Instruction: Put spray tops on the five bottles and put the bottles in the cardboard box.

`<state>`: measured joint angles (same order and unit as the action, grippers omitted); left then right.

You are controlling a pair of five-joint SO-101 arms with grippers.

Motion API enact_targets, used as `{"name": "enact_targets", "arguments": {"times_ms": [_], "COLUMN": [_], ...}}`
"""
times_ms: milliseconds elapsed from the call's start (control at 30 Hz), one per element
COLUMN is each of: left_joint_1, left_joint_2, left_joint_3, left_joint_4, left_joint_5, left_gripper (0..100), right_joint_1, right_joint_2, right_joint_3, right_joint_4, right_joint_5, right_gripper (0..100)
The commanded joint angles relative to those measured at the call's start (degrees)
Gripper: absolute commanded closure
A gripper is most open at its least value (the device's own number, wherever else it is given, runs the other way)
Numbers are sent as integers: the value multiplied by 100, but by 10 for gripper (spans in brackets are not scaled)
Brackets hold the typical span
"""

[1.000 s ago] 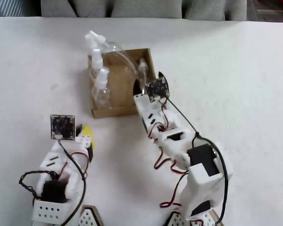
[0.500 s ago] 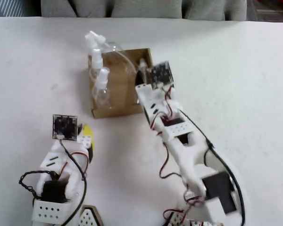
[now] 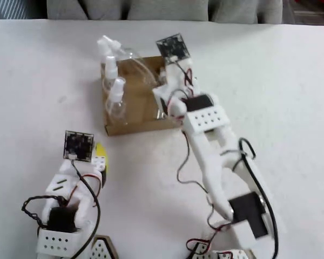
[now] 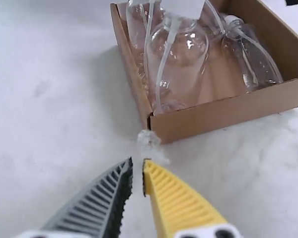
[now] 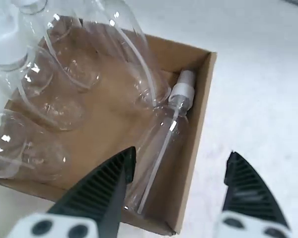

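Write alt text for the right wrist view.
The right arm's open fingers hang above a cardboard box of clear bottles. A slim bottle with a white spray top lies along one wall.

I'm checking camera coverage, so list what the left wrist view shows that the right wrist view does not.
The left wrist view adds the left gripper, shut, over the table, and a small clear scrap lying at an outer corner of the box. The right wrist view adds the right gripper, open above the box. Shared: the box's inside and the clear bottles in it; in the right wrist view one lies along a wall with its spray top on.
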<state>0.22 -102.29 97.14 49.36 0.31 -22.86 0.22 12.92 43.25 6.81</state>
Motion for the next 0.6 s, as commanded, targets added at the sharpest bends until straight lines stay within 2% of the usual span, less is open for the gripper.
{"name": "enact_targets", "arguments": {"times_ms": [0, 567], "left_joint_1": [-22, -22], "left_joint_2": [57, 57], "left_joint_3": [0, 0], "left_joint_4": [18, 18], "left_joint_5": [-35, -44], "left_gripper": [943, 943], "right_joint_1": [-242, -312], "right_joint_2": [435, 2862], "right_joint_3": [-888, -3411], "right_joint_4": [479, 2079], "right_joint_5": [-44, -44], "right_gripper": [759, 756]}}
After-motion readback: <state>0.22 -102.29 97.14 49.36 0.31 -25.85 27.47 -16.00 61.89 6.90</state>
